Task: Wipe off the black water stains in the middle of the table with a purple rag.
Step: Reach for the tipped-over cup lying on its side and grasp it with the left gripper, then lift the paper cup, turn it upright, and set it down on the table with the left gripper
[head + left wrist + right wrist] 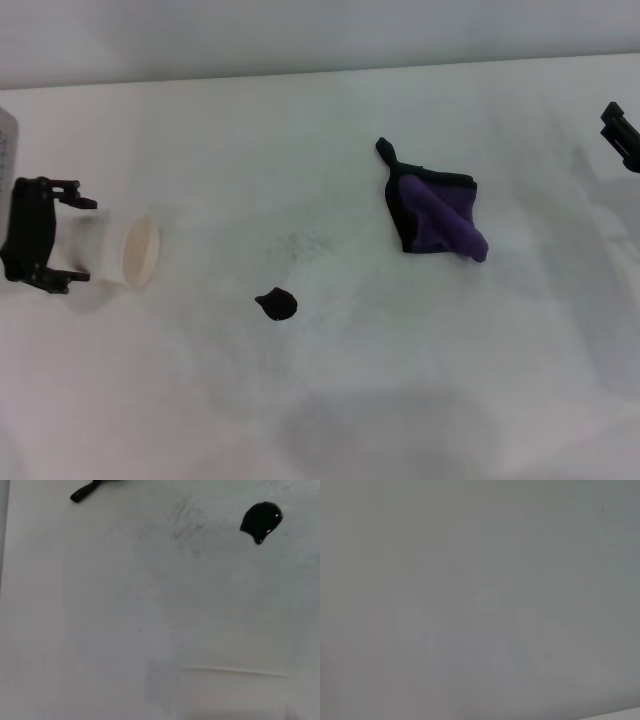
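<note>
My left gripper point(75, 238) was open around a white paper cup point(118, 251); the crumpled purple rag point(436, 212) lay ungrasped, the glossy black water stain point(277, 304) unwiped. My right gripper's opening I couldn't tell; it needed to reach that rag first.

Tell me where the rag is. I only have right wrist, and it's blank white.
Observer: The purple rag lies crumpled on the table, right of centre, with no gripper on it.
Operator: Stain?
Observer: The black water stain sits apart from the rag, nearer the robot and to the rag's left.
Operator: Arms?
Observer: The right gripper hangs at the far right edge, well off the rag; the left gripper is open around a paper cup on its side at the left.
</note>
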Tool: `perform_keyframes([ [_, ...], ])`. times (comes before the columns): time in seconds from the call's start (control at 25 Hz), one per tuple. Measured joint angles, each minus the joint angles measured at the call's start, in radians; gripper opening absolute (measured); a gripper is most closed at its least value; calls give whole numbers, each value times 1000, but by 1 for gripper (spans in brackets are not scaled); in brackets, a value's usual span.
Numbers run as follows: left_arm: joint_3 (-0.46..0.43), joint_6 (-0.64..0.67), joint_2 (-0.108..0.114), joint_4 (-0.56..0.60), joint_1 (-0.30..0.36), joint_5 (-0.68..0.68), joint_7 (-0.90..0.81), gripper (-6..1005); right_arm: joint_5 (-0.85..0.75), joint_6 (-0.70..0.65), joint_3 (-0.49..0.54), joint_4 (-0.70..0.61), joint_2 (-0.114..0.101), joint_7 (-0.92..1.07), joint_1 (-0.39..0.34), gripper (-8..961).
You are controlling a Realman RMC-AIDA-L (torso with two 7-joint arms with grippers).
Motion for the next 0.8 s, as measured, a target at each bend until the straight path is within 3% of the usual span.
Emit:
perform_keyframes([
  [0.2, 0, 69, -14, -52, -2, -13, 29, 876, -7, 0, -3, -1, 0, 12, 0, 864],
  [0.8, -8, 125, -18, -102, 2, -91, 49, 843, -9, 1, -13, -3, 0, 25, -5, 864],
])
